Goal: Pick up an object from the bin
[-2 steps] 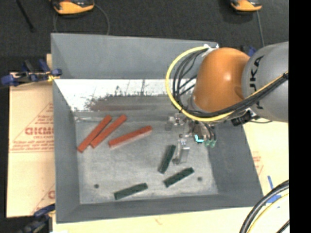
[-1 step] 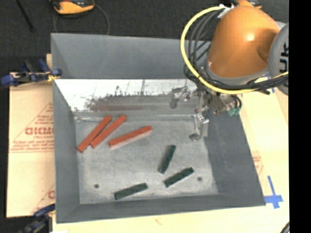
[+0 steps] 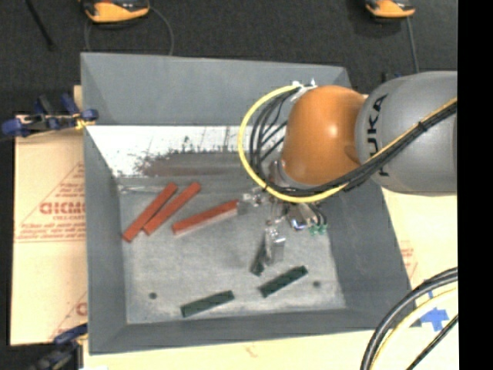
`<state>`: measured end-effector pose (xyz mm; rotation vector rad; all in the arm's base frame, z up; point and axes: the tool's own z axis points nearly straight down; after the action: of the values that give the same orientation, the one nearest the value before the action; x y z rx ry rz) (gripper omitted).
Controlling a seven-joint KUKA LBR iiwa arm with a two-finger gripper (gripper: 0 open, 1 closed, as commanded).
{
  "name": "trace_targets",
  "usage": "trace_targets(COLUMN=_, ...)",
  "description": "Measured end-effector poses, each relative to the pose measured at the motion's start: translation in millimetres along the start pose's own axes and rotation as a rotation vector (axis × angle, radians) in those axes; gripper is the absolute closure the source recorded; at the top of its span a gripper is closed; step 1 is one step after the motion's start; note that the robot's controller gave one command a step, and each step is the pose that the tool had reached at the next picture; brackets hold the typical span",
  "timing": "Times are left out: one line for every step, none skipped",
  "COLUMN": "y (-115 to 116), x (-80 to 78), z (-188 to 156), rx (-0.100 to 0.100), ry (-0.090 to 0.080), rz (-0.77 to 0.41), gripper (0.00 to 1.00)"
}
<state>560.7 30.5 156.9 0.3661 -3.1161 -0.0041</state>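
My gripper (image 3: 273,240) hangs low over the middle right of the bin floor, under the arm's orange cover. Right at its lower end a short dark green piece (image 3: 258,266) shows, seen end-on or tilted; whether it is gripped cannot be made out. A dark green bar (image 3: 283,280) lies flat just to the lower right of it. Another dark green bar (image 3: 206,304) lies near the front wall. To the gripper's left a red bar (image 3: 204,217) lies slanted, its right end close to the gripper's metal parts.
Two more red bars (image 3: 150,212) (image 3: 172,206) lie side by side, slanted, in the left part of the bin. The arm and its cables cover the bin's back right corner. Bare floor lies between the red bars and the green ones.
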Motion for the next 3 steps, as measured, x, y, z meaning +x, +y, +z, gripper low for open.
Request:
trace_targets(y=-26, x=29.1, z=89, rx=0.004, ry=-0.001, rz=-0.164, gripper=0.00)
trace_targets(y=-25, x=25.8, z=83, rx=0.005, ry=-0.008, rz=-0.165, gripper=1.00)
trace_targets(y=-34, x=-34.0, z=82, rx=0.007, ry=-0.009, rz=-0.403, gripper=1.00)
